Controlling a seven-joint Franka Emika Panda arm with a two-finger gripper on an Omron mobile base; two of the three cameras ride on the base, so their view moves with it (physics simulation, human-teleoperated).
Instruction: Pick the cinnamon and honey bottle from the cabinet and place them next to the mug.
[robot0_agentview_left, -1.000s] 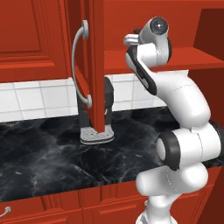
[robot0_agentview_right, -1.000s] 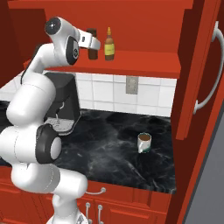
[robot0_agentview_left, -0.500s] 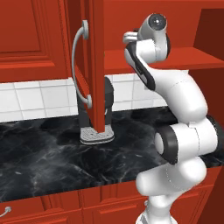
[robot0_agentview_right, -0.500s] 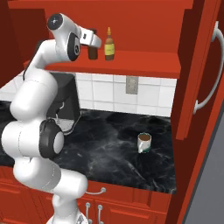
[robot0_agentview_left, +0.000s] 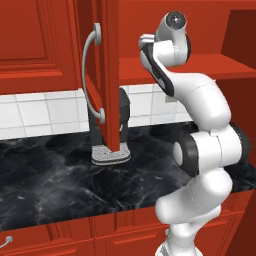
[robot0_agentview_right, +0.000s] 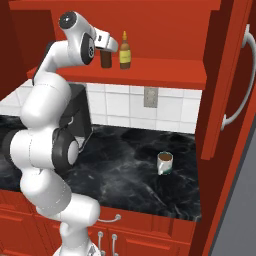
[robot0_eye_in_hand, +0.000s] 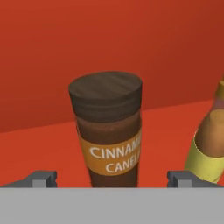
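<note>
Red fills this kitchen: the cabinet (robot0_agentview_right: 165, 70) runs across the wall, its shelf red, its tall door (robot0_agentview_right: 227, 85) swung out at the right of the right base view with a long curved grey handle (robot0_agentview_right: 242, 80). In the left base view the cabinet's other door (robot0_agentview_left: 107, 75) stands edge-on between camera and wall. Below the white tiles lies the black marbled worktop (robot0_agentview_right: 130, 175), with low red drawers under its front edge.

From the base, the white arm (robot0_agentview_right: 47, 150) reaches up to the shelf. Compared with half a second ago and a second ago, it has pushed further in: the wrist sits closer to the jars in the right base view, and in the left base view the upper link leans more toward the shelf.

A dark coffee machine (robot0_agentview_left: 112, 130) stands on the worktop against the tiles, partly behind the door edge.

On the worktop, a small mug (robot0_agentview_right: 164, 163) sits well apart from the shelf items, where it was before.

Upright on the shelf, the honey bottle (robot0_agentview_right: 124, 52) stands just beside the cinnamon (robot0_agentview_right: 105, 60), unmoved. In the hand view the cinnamon (robot0_eye_in_hand: 109, 131) rises between the two fingertips, and the honey bottle (robot0_eye_in_hand: 210, 140) shows at the right edge.

The tool (robot0_eye_in_hand: 111, 178) is spread wide, its tips on either side of the cinnamon and apart from it, holding nothing.
</note>
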